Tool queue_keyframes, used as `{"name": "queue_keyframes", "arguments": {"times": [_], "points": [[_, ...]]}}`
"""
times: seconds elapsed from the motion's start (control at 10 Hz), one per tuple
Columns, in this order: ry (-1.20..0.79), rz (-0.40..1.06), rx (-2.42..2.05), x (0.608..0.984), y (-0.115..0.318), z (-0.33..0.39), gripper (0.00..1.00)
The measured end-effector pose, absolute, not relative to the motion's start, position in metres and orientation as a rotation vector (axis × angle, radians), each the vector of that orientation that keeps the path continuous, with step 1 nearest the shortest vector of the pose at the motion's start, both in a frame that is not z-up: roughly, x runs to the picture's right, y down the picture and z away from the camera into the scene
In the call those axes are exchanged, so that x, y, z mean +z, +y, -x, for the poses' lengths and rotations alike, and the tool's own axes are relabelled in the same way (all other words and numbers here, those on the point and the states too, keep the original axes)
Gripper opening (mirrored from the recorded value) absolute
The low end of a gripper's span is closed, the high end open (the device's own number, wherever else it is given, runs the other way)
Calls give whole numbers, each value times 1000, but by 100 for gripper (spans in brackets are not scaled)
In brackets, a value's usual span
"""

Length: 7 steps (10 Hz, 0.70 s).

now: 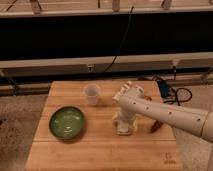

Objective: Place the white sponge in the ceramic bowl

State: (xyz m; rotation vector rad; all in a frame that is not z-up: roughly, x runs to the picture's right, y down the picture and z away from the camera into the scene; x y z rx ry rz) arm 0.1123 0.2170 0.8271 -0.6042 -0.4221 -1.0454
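The white sponge (123, 130) lies on the wooden table (100, 150), right of centre. My gripper (124, 120) comes down from the right at the end of the white arm and sits right on top of the sponge, hiding most of it. The green ceramic bowl (66, 122) stands on the left part of the table, well apart from the gripper, and nothing is in it.
A white cup (92, 94) stands upright at the back of the table between bowl and gripper. A small red object (156, 127) lies under the arm to the right. Cables (172, 92) lie on the floor past the table's right rear corner.
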Motion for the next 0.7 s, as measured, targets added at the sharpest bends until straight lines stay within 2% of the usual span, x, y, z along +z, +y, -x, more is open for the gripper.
{"name": "queue_keyframes", "arguments": {"times": [0.5,0.7], "points": [[-404,617,-1059,829,219,-116,18],[-412,599,-1064,821,214,-117,2]]}}
